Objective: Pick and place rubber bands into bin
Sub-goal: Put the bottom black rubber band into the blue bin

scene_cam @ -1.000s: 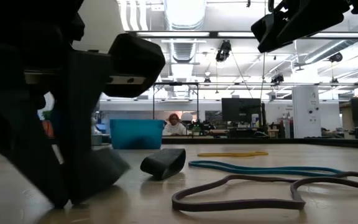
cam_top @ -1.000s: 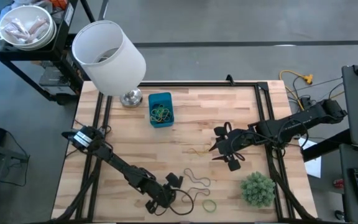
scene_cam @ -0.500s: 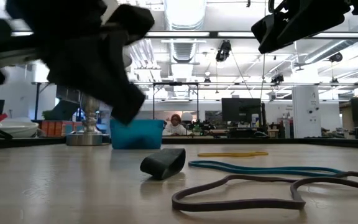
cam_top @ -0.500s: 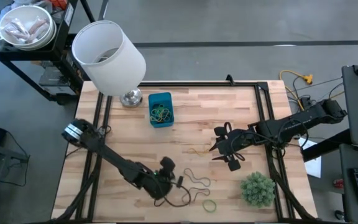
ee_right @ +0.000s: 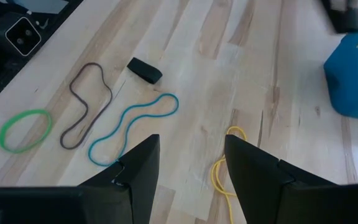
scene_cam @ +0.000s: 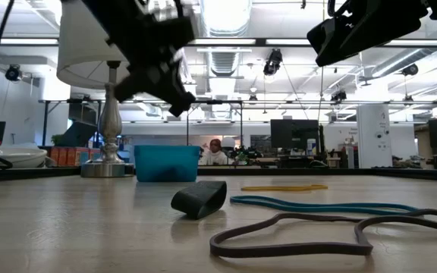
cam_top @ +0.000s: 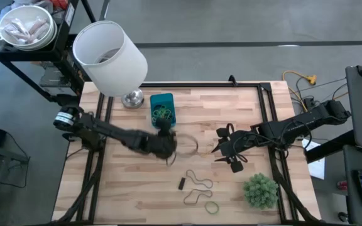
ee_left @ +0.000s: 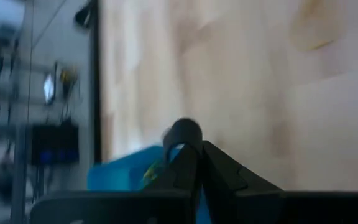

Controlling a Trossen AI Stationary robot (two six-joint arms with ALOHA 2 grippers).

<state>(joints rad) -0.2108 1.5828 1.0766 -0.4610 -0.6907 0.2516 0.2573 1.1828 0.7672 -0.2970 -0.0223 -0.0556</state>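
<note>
Overhead, left gripper (cam_top: 167, 145) fingers pinched on wide dark rubber band loop (cam_top: 187, 145) near small blue plastic bin (cam_top: 163, 109); right gripper (cam_top: 226, 149) fingers apart.

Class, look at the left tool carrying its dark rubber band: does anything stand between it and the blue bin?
Nothing visible does. The left tool, shut on a dark rubber band, hangs just beside the bin; the lamp stands off to one side.

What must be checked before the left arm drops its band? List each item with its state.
1. Left fingers shut on band: ok.
2. Left gripper over bin: not ok, it is beside the bin.
3. Bin upright, top open: ok.
4. Right gripper out of the way: ok, open, well off to the side.
5. Band hanging free of the table: cannot tell.
</note>
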